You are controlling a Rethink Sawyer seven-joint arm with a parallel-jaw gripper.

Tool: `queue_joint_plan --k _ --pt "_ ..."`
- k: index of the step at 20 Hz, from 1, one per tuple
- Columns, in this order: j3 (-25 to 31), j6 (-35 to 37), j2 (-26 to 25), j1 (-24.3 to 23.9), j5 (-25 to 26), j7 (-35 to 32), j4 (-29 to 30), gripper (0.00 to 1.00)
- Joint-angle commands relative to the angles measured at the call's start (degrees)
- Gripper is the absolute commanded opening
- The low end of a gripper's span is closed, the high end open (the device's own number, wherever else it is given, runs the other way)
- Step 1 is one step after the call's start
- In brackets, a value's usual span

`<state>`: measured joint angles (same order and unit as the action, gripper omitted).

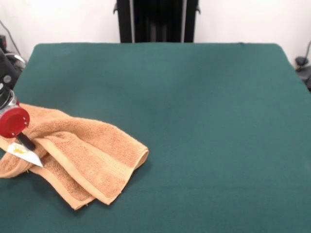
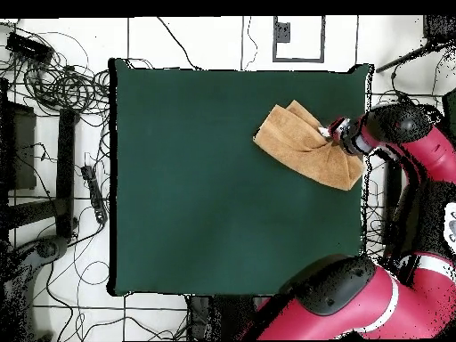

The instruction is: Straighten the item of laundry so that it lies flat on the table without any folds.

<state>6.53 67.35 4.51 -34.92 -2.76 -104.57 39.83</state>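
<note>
The item of laundry (image 1: 87, 150), an orange-tan towel, lies crumpled and folded over itself at the left of the table (image 1: 194, 121) in the front view. Its woven band runs along the near fold, and a white tag (image 1: 23, 153) with yellow print sticks out at its left end. My gripper (image 1: 25, 143), under a red disc, rests on the towel right at that tag. In the overhead view the towel (image 2: 298, 147) sits near the table's (image 2: 205, 178) top right corner, with the gripper (image 2: 331, 132) at its right end. The grip itself is hidden.
The towel and gripper are close to the table's side edge (image 2: 363, 169). My red arm (image 2: 419, 151) curves round outside that edge. Cables and a black stand (image 2: 67, 160) lie on the floor past the opposite side.
</note>
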Motion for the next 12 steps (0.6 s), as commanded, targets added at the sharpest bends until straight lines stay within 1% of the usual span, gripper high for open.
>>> queue_joint_plan --k 1,4,5,6,9,10,12 --pt "0.0 0.7 -1.9 2.9 -1.8 -15.3 3.1 0.00" --pt "0.0 -0.8 -1.6 3.2 -2.1 -15.8 4.3 0.00" --pt "-0.1 -0.5 -2.1 3.1 -2.0 -15.8 3.2 0.00" --pt "-0.2 -0.8 -1.8 3.2 -2.1 -15.7 3.7 0.00" --pt "-0.6 -3.4 0.2 4.1 -1.4 -14.9 5.5 0.00" --pt "-1.0 -5.7 1.3 4.8 -0.4 -13.9 6.1 0.00" --pt "-1.3 -8.7 3.4 6.4 -0.1 -14.3 7.9 0.00"
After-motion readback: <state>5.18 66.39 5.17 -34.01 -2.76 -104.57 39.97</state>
